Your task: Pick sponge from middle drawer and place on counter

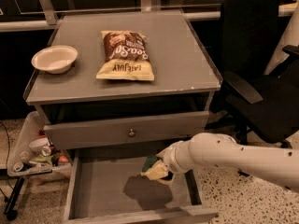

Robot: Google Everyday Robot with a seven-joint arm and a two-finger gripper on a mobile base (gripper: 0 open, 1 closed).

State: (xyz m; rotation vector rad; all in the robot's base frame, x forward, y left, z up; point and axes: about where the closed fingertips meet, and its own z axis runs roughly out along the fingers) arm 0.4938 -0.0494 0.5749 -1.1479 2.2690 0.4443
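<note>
One sponge (153, 171), dark green over yellow, was pinched in the closed fingers of the gripper (161, 168). It hung clear of the floor of the middle drawer (93, 190), over the drawer's right half, with a dark shadow on the grey bottom below it. One white arm (243, 155) reached in low from the right edge of the view, in front of the cabinet. The middle drawer stood pulled out. One drawer front (84, 135) with a small round knob (131, 133) sat above it. One grey counter (187, 64) bore one brown-and-yellow chip bag (125, 55) near its middle and one pale bowl (54, 58) at its left, the two well apart. One black office chair (261, 87) stood right of the cabinet. One tray of small clutter (32, 155) sat at the lower left.
</note>
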